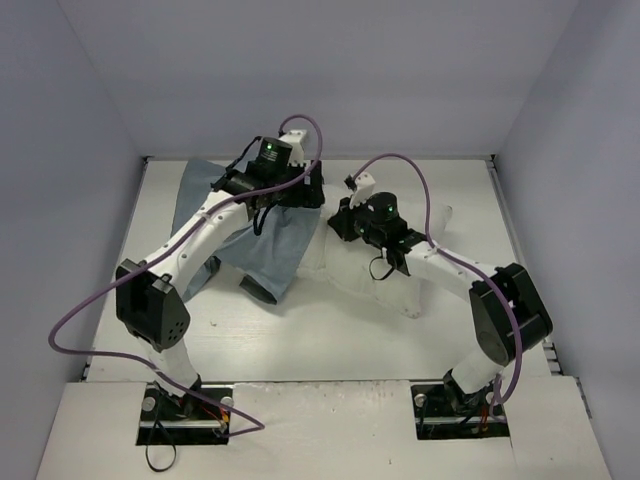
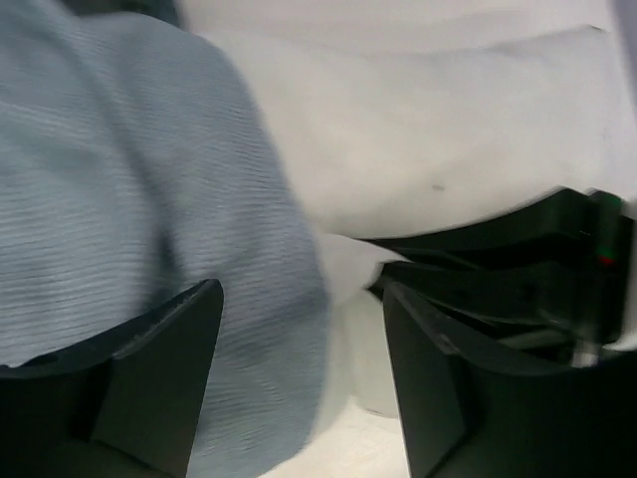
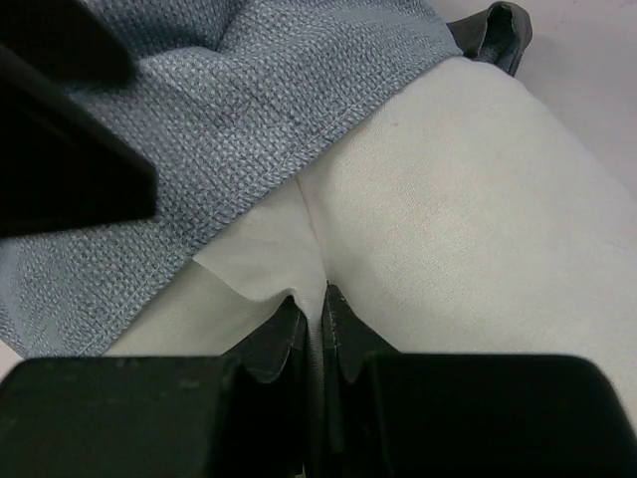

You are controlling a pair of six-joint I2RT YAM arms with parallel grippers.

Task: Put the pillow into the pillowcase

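The pale blue-grey pillowcase [image 1: 275, 250] lies crumpled left of centre, with a dark edge showing at its near end. The white pillow [image 1: 420, 285] lies to its right, its left end meeting the pillowcase. My left gripper [image 1: 307, 198] hangs over the pillowcase's right edge. In the left wrist view this gripper [image 2: 299, 368] is open, with the pillowcase [image 2: 129, 199] edge and a bit of pillow [image 2: 448, 129] between its fingers [image 2: 159, 378]. My right gripper [image 3: 318, 304] is shut on a pinched fold of the pillow [image 3: 468, 209], next to the pillowcase [image 3: 239, 110].
The white table [image 1: 330, 340] is boxed in by pale walls at the back and on both sides. Purple cables [image 1: 400, 160] loop above both wrists. The two grippers sit close together, and the right gripper's black body [image 2: 518, 269] fills the right of the left wrist view.
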